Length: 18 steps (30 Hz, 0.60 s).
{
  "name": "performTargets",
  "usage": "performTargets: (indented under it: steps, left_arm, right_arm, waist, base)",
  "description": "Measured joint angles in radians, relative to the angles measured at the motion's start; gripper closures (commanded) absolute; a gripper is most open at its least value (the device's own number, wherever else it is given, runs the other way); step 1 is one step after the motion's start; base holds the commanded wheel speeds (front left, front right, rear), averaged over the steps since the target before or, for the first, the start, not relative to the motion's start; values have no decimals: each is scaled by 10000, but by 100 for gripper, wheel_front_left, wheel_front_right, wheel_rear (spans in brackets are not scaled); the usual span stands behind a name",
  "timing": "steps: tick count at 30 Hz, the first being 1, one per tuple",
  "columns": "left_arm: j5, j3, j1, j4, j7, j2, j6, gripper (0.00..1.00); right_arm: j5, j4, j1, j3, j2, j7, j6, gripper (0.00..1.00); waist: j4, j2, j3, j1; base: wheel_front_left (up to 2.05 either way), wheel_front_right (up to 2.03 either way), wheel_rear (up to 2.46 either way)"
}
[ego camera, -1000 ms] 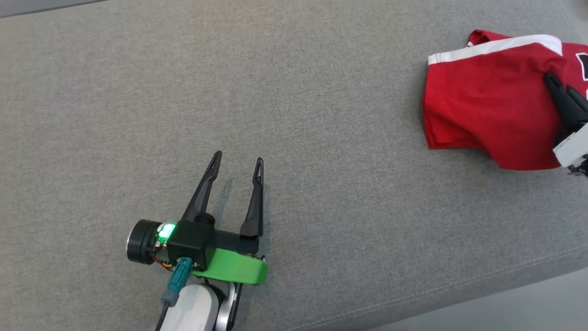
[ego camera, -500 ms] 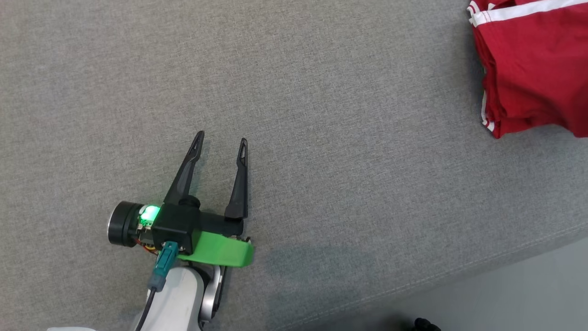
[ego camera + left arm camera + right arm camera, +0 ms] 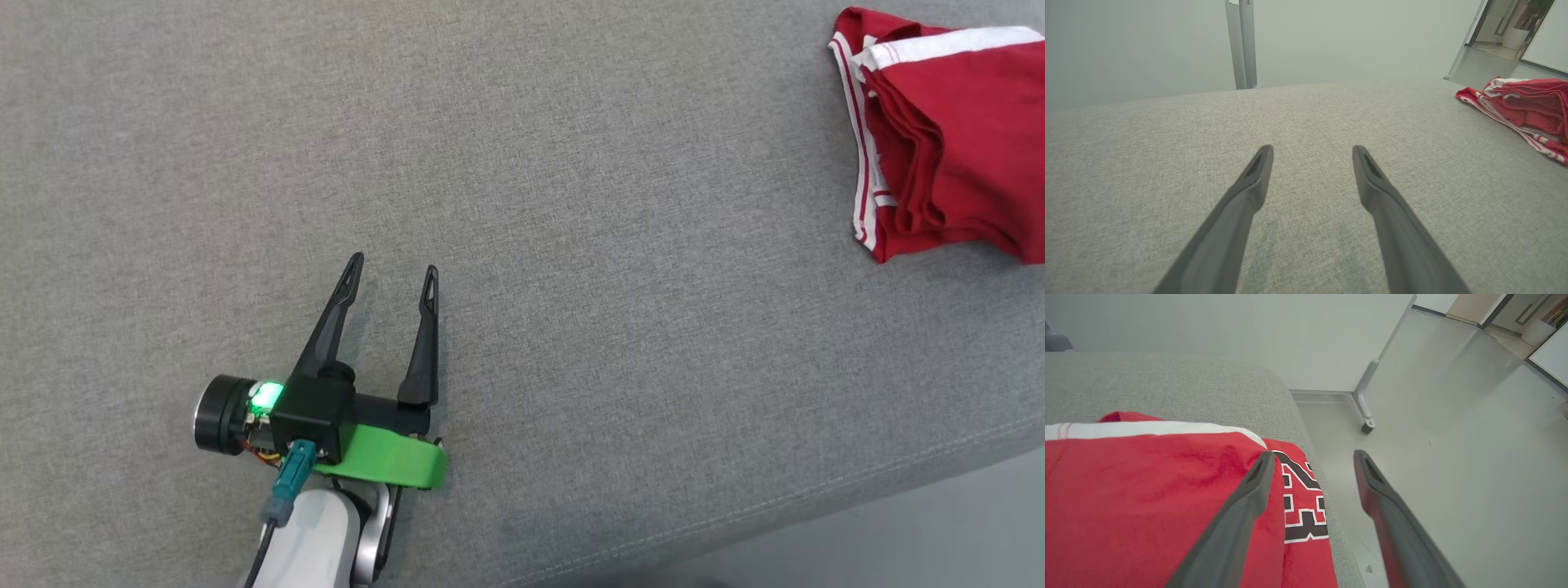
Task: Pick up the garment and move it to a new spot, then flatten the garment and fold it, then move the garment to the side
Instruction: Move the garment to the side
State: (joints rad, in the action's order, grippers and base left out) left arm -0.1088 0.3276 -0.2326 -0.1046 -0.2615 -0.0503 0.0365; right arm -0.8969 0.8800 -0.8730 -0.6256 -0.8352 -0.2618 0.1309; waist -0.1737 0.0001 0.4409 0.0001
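Nearest in the head view, at about 7 o'clock, the left gripper (image 3: 393,264) sits low over the grey fabric bench (image 3: 571,245). Its two dark fingers are spread wide with nothing between them, and a green light glows on its housing. The left wrist view shows that same left gripper (image 3: 1311,150) open above bare grey weave. Out at 2 o'clock in the head view, well apart from that gripper, the red garment (image 3: 955,147) lies bunched in layers at the bench's right end, with white-striped hems along its left edge. From the left wrist it shows as a red heap (image 3: 1527,106) at 2 o'clock. In the right wrist view, the right gripper (image 3: 1314,454) is spread wide and holds nothing. One finger lies over the garment (image 3: 1147,490) beside its black-and-white number print, the other over the floor (image 3: 1453,457) past the bench edge. Whether that finger touches the cloth, I can't tell. Farther off at 2 o'clock stands a wheeled foot (image 3: 1367,425).
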Motion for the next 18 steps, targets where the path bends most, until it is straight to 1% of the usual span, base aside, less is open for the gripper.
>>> performTargets:
  steps: [1,3,6,10,14,16,18]
  left_arm:
    - [-56,0,42,-17,0,0,25,0]
    - [-157,-29,158,-40,2,4,92,0]
    - [-700,-94,433,-54,0,6,238,0]
    - [-1517,-176,687,192,0,10,412,0]
    - [-1802,-385,1040,255,-2,10,612,0]
    - [-1896,-504,1193,215,-4,8,606,0]
    - [-1896,-715,1383,102,-10,8,608,0]
  right_arm:
    - [410,81,-88,284,71,0,0,0]
    - [1120,-59,-222,1028,447,-8,0,0]
    - [2096,-965,173,1927,1319,-10,0,0]
    - [3183,-2441,1569,2729,2541,-8,0,0]
    - [4088,-3697,3018,3223,3645,-8,0,0]
    - [4451,-4197,3650,3450,4151,-8,2,0]
    - [4999,-4778,4242,3887,4527,-8,2,0]
  waist:
    - [19,0,-99,0]
    - [60,0,-307,0]
    - [127,0,-669,0]
    - [263,0,-1209,0]
    - [466,0,-1779,-1]
    - [581,0,-2069,-1]
    - [707,0,-2358,-1]
  base:
    - [0,0,0]
    - [0,0,0]
    - [0,0,0]
    - [0,0,0]
    - [0,0,0]
    - [0,0,0]
    - [0,0,0]
